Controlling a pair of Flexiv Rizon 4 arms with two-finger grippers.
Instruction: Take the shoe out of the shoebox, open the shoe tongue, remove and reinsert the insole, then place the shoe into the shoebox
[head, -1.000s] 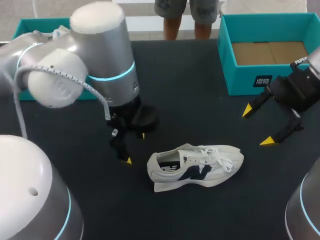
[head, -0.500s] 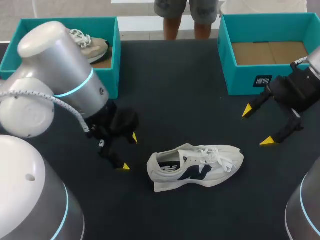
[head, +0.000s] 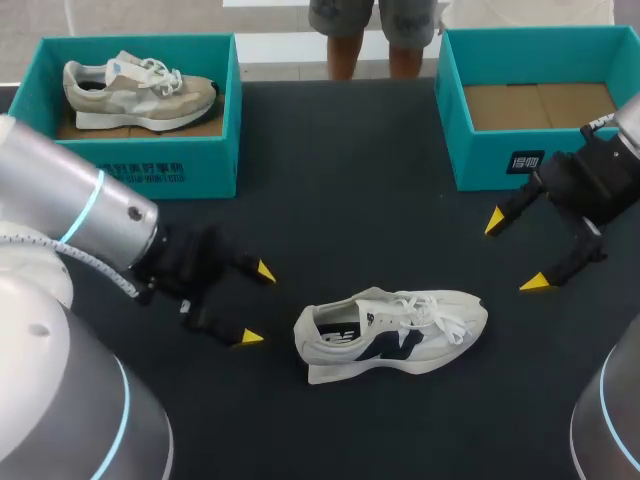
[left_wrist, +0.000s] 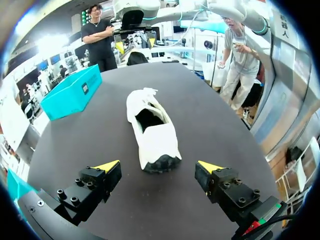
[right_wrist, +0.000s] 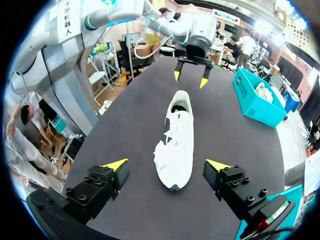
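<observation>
a robotics lab, by the look of it: a left arm and a right arm, both grey with glowing blue rings, stand at a plain black table with a teal left shoebox and right shoebox at its far corners.

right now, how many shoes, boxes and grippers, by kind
shoes: 2 (white lace-up sneaker with navy side panel on the table, beige sneaker in the left box)
teal cardboard shoeboxes: 2 (left box, right box)
yellow-tipped grippers: 2 (left gripper, right gripper, both open)
total: 6
</observation>
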